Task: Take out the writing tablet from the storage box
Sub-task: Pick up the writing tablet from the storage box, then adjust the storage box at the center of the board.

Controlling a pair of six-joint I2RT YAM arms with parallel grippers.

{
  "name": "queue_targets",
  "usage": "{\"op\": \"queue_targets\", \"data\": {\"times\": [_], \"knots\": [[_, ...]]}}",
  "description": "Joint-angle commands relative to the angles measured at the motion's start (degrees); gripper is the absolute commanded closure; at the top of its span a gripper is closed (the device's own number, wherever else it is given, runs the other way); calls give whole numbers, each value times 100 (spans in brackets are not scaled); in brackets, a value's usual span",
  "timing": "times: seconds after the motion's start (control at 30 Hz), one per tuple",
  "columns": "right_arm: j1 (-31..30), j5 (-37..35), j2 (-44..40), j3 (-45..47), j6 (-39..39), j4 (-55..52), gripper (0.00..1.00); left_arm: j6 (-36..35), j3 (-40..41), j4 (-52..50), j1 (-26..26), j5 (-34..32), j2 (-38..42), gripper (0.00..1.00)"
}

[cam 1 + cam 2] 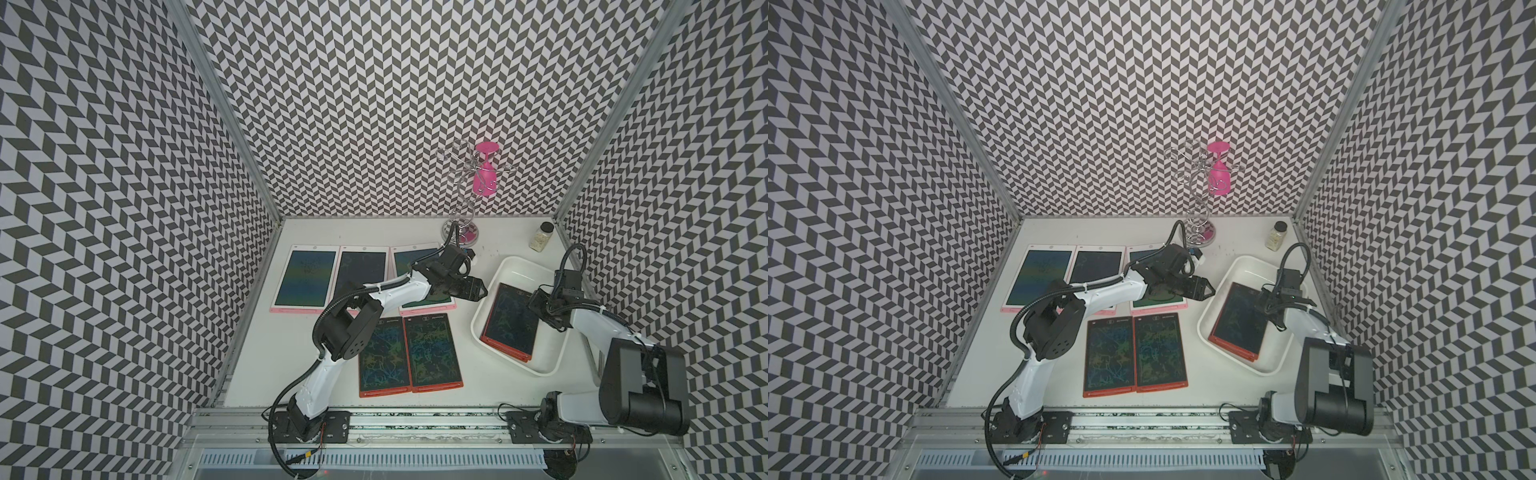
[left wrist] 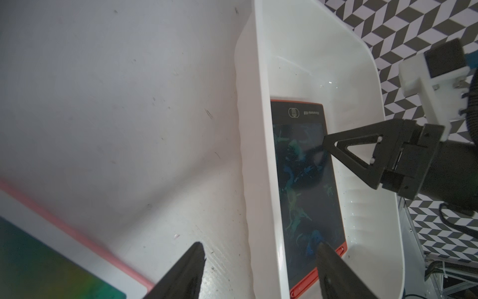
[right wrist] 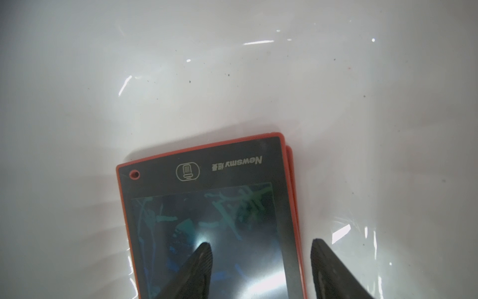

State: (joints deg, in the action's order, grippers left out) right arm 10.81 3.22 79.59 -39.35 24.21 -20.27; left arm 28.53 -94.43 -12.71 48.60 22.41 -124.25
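Tablet: the writing tablet [image 1: 510, 322] lay flat inside the storage box [image 1: 524, 271], on top of a stack. A second red edge showed beneath it in the right wrist view. It sat close to the wall nearer your left arm.
Right pincer: your right pincer [image 3: 261, 244] was released and held nothing. One finger [image 3: 199, 261] hung over the screen, and its mate was beyond the tablet's long edge, over bare box floor.
Left pincer: your left pincer [image 2: 260, 246] was likewise released and empty. It was poised over the box's rim, near a pink tablet [image 2: 51, 259] on the tabletop [image 2: 129, 129].
Step in hand: by my reading, you were getting a hold on the top tablet's long edge.
Doing it well: you probably needed the outer finger below that edge, so it caught only the top tablet and not the one under it. A slight tilt before lifting would likely have helped.
Risk: the screen looked slick, so a shallow pinch could have slipped. The box might have slid, and your left pincer seemed well placed to steady its rim.
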Motion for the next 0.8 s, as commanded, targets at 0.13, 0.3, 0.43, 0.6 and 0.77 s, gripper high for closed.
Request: {"op": "queue_targets", "data": {"times": [0.13, 0.3, 0.43, 0.6, 0.77], "knots": [[30, 74, 71, 208, -46, 274, 38, 132, -240, 12, 103, 34, -247, 34], [32, 272, -21, 229, -44, 289, 38, 169, -324, -12, 150, 96, -327, 41], [27, 494, -17, 247, -46, 287, 39, 188, -348, -28, 181, 121, -363, 50], [27, 788, -25, 296, -41, 318, 39, 240, -392, -75, 202, 149, -398, 60], [27, 899, -77, 350, -50, 344, 39, 240, -434, -82, 238, 158, -450, 63]]}}
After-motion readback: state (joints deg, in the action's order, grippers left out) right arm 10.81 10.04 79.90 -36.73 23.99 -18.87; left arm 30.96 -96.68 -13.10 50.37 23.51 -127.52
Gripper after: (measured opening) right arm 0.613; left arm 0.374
